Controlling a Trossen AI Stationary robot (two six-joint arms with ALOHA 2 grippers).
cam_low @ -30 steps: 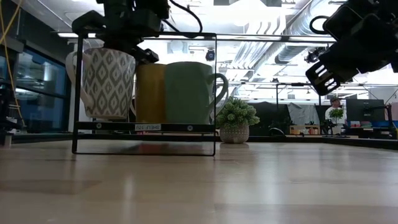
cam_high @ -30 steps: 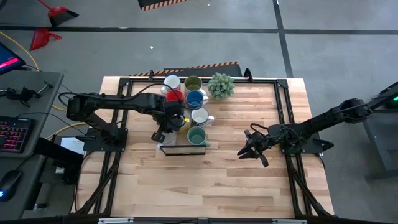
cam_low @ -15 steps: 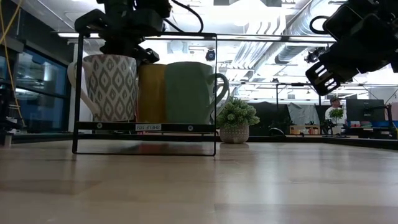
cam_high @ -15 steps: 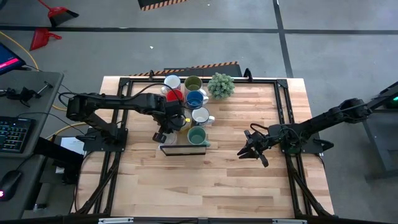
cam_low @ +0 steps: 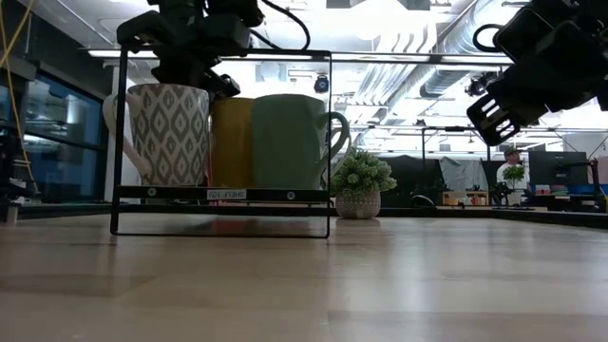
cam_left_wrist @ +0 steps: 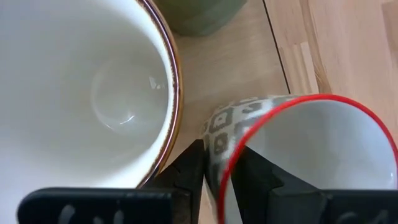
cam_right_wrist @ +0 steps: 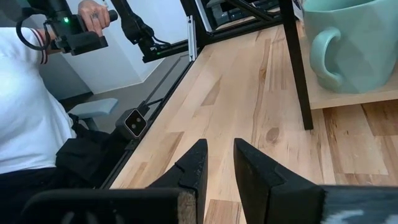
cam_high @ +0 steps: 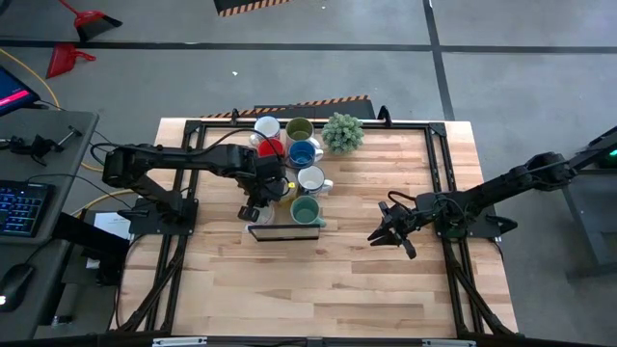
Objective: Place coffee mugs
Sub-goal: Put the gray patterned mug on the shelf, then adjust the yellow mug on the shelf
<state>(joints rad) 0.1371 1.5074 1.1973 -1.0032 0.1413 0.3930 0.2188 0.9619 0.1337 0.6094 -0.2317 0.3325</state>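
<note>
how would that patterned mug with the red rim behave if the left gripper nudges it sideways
The patterned mug looks like stiff glazed ceramic, so it would probably slide, not flex. It stands upright on the shelf and looks taller than it is wide, so tipping seems possible. The left gripper straddles its wall beside a mustard-yellow mug, so it might clink and chip.

Two dark, matte arms are showing as chains of slim black links and rounded joint housings, the left arm (cam_high: pixel 183 162) and the right arm (cam_high: pixel 501 193) matching in build. A black cable is looping off the left gripper (cam_low: pixel 195 52) above its blocky body. The right gripper (cam_low: pixel 532 71) is showing a boxy black housing with pale slots along one face, possibly vents. Up close, its fingers (cam_right_wrist: pixel 252 171) are looking like flat, tapered black wedges on a broad black bar.
</note>
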